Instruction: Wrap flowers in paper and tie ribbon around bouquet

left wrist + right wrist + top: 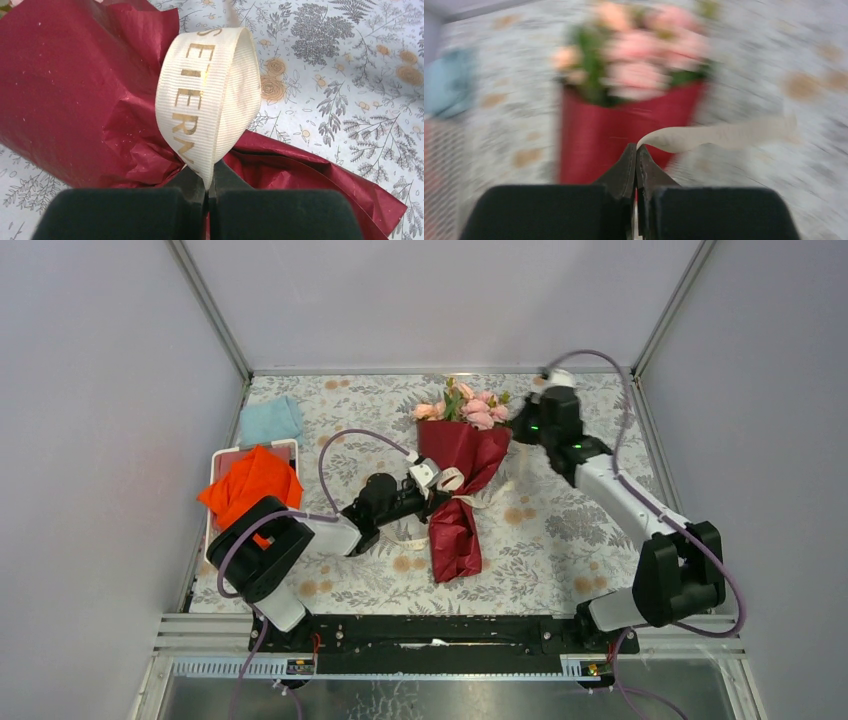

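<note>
Grey walls close round a flower-printed tablecloth (560,540), and the bouquet (462,475) lies in the middle of it, its wide end pointing away from my bases.

My left gripper (207,182) sits at the bouquet's waist, on its left side, fingers pressed together on a loop of ribbon (210,100). The loop stands up out of the pinch, so I judge that I hold it there to keep one bow ear formed while the other end is worked.

My right gripper (636,150) is beside the bouquet's wide end, on its right. Its fingers are together too, and a strip of ribbon runs out from their tips to the right; that view is blurred, but it looks pinched, probably to draw the tail taut.

At the bouquet's waist the ribbon is cream, ribbed, with gold lettering. Around it the paper (75,75) is deep red, lightly speckled and crumpled where it gathers below the loop. Above that the flowers (468,405) show pink with green leaves at the open mouth.
</note>
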Robot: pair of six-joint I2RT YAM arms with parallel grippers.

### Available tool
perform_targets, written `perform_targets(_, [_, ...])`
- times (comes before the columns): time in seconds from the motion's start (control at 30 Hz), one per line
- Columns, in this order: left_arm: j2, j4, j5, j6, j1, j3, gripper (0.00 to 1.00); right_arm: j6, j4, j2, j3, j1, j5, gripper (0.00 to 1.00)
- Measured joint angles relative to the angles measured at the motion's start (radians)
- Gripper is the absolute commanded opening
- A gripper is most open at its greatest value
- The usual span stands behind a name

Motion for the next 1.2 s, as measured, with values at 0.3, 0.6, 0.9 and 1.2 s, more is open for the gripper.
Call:
perform_targets(0.3, [-0.031, 0.02, 0.015, 0.091, -0.024, -0.028, 0.0, -0.045, 0.166, 0.187, 0.271, 0.501, -0.088, 0.01])
perform_targets(0.6, [-0.032, 0.022, 0.023, 0.098, -0.028, -0.031, 0.0, -0.06, 0.093, 0.26, 0.269, 0.448, -0.265, 0.73])
perform_targets(0.9, [-0.032, 0.022, 0.015, 0.097, -0.028, -0.031, 0.0, 0.024, 0.111, -0.158, -0.002, 0.262, -0.327, 0.82])
perform_targets(1.2, [-0.031, 0.021, -0.002, 0.098, -0.028, -0.031, 0.0, 0.302, 0.137, -0.142, -0.206, 0.31, -0.331, 0.83])
